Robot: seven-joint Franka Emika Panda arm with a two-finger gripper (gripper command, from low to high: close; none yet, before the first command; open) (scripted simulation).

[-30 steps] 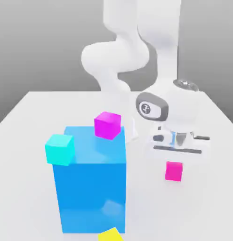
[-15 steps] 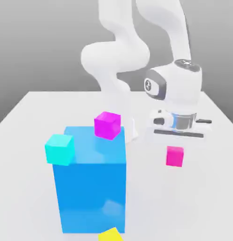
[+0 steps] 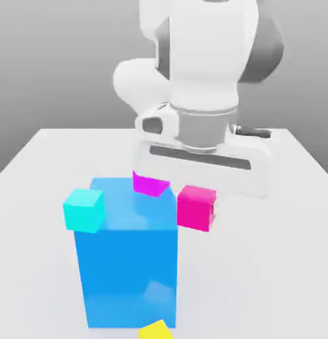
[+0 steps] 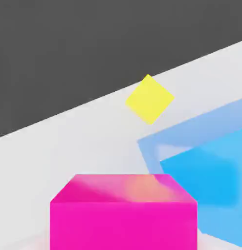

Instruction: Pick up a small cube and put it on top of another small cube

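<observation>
the hot-pink small cube (image 3: 195, 207) hangs clear of the table (image 3: 34, 165), just under the wide white gripper (image 3: 201, 198) and right beside the upper edge of the big blue block (image 3: 126, 265) on the exterior view's right; in the hand view the same cube (image 4: 123, 215) sits close under the camera, which reads as the tool closed on it and carrying it, though the fingers themselves are hidden behind the hand body. the purple magenta cube (image 3: 150, 185) rests on top of the blue block, partly covered by the hand, and the cyan cube (image 3: 84, 209) sits at the block's upper corner on the exterior view's left. a yellow cube (image 3: 156, 330) lies on the table near the block's foot, also seen from the hand (image 4: 149, 98). the main risk from here, as i judge it, is the carried cube or the broad hand clipping the blue block's edge or nudging the magenta cube, since they are so close. a skewed or off-centre release would also let the pink cube slide off whichever cube it is set on
</observation>
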